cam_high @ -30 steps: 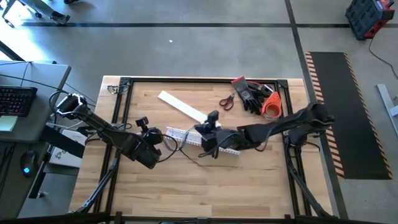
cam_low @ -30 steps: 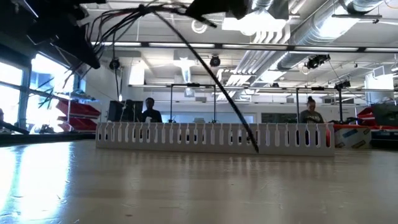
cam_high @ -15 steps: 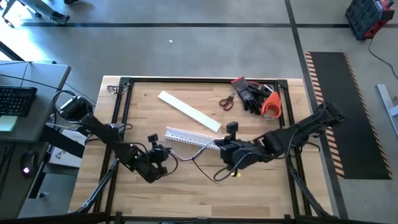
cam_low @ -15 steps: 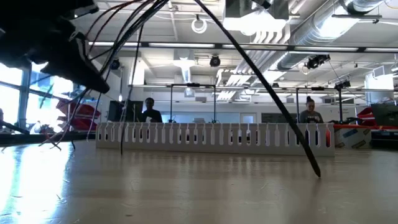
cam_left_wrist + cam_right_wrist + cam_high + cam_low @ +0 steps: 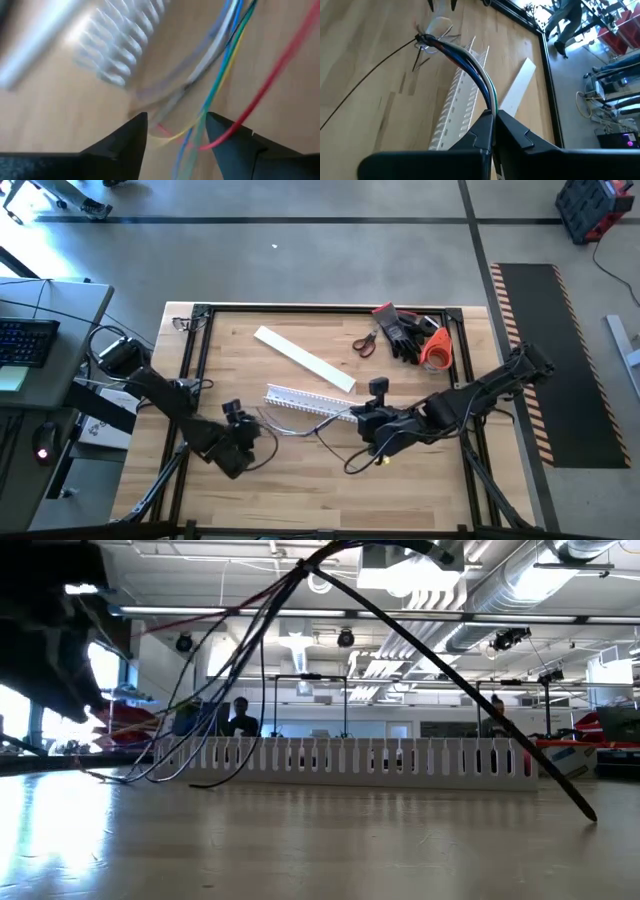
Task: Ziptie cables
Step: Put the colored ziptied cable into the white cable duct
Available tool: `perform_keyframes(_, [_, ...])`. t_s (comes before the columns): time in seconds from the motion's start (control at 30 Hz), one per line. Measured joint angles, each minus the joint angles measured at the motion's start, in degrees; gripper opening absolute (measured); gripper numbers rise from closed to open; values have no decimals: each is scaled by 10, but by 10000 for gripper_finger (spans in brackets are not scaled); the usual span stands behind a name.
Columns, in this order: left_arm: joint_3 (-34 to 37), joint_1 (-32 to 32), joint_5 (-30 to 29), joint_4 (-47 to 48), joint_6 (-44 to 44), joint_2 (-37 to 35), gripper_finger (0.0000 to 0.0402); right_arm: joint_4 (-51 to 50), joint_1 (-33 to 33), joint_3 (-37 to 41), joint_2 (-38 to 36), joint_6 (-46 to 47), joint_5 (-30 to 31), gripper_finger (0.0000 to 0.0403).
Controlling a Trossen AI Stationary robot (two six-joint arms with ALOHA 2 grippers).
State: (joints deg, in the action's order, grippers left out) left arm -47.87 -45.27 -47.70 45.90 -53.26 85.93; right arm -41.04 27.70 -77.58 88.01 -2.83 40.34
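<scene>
The cables are a thin bundle of coloured and dark wires. In the low view the cables slope from high up down to the table, where their left ends rest in front of the white slotted channel. My right gripper is shut on the bundle's right part. My left gripper is open near the table top. In the left wrist view its fingers stand on either side of the loose wires, and no touch shows. My right gripper pinches the wire bundle between its two fingertips. It slants down from the table's right side, with the fingers roughly along the bundle. The held part is lifted clear. The bundle runs forward and down to its far end on the table.
A long dark strand drops from the held part to the table near the front. The slotted channel and a flat white strip lie mid-table. Scissors, dark gloves and an orange thing sit at the far right.
My left gripper has come down toward the table's near left. The cables' left ends, raised at it before, now lie on the table apart from it. My right gripper first carried its part of the bundle toward the table's right and near side, dragging the dark strand's tip rightward.
</scene>
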Motion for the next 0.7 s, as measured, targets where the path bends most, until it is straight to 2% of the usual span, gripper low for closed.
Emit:
perform_keyframes(0.13, [-1, -35, -204, -137, 78, 0, 188, 6, 0, 0, 0, 0, 1, 0])
perform_keyframes(0.2, [-1, -35, -253, -211, 120, 0, 188, 6, 0, 0, 0, 0, 1, 0])
perform_keyframes(0.27, [-1, -22, -256, -274, 168, 0, 190, 10, 0, 0, 0, -2, 2, 0])
perform_keyframes(0.33, [-1, -1, -216, -326, 219, 0, 196, 18, 0, 0, 0, -8, 2, 0])
perform_keyframes(0.4, [-1, 21, -144, -354, 274, 0, 208, 24, 0, 0, 0, -15, 2, 0])
perform_keyframes(0.5, [-1, 40, -42, -323, 307, 0, 231, 19, 0, 0, 0, -15, 2, 0])
perform_keyframes(0.6, [-2, 42, 31, -182, 242, 0, 244, -4, 0, 0, 0, 1, 2, 0])
perform_keyframes(0.7, [-1, 33, 104, 21, 67, 0, 246, -35, 0, 0, 0, 30, 2, 0])
